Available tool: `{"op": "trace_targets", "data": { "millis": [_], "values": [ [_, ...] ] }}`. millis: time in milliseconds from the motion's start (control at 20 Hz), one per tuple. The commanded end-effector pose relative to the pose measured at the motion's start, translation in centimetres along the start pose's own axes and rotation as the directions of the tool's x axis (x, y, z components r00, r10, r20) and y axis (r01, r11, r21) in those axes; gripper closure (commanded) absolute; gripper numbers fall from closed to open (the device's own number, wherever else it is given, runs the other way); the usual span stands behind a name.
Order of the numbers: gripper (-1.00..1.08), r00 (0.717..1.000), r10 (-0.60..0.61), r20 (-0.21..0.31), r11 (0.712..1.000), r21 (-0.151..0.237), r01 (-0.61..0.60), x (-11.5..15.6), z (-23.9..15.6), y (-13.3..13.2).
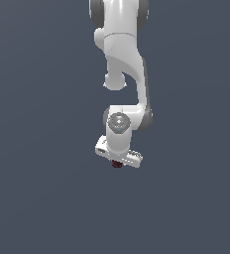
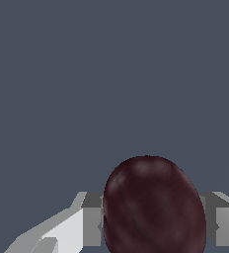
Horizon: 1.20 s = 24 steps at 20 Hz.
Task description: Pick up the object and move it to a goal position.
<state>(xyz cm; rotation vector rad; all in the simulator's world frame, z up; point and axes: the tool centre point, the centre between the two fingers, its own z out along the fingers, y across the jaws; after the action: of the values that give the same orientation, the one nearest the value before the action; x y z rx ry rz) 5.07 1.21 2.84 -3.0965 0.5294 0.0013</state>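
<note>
The object [image 2: 153, 207] is a dark red, slightly mottled ball. In the wrist view it fills the gap between my gripper's [image 2: 155, 220] two grey fingers [image 2: 93, 220], with each pad set against one side of it. In the exterior view the ball [image 1: 117, 164] shows only as a tiny maroon spot peeking out under the white gripper [image 1: 118, 160], which points downward. The hand hides most of it there. The gripper is shut on the ball.
A plain dark grey-blue surface fills both views. The white arm [image 1: 124, 59] comes down from the top centre of the exterior view. No other objects or goal marker show.
</note>
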Motion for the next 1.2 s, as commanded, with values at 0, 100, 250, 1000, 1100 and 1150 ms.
{"op": "trace_targets", "data": {
  "millis": [0,100,250,1000,1100,1150],
  "values": [
    [1.08,1.000,0.000,-0.001,1.000,0.000,0.000,0.0,0.0,0.0],
    [1.08,1.000,0.000,0.000,1.000,0.000,0.000,0.0,0.0,0.0],
    [1.08,1.000,0.000,0.000,1.000,0.000,0.000,0.0,-0.2,0.2],
    [1.08,1.000,0.000,0.000,1.000,0.001,0.000,-1.7,-6.6,5.4],
    [1.08,1.000,0.001,0.000,1.000,0.001,-0.001,-2.1,-8.2,6.8],
    [1.08,1.000,0.001,0.000,1.000,0.001,-0.001,-2.4,-9.1,7.5]
  ]
}}
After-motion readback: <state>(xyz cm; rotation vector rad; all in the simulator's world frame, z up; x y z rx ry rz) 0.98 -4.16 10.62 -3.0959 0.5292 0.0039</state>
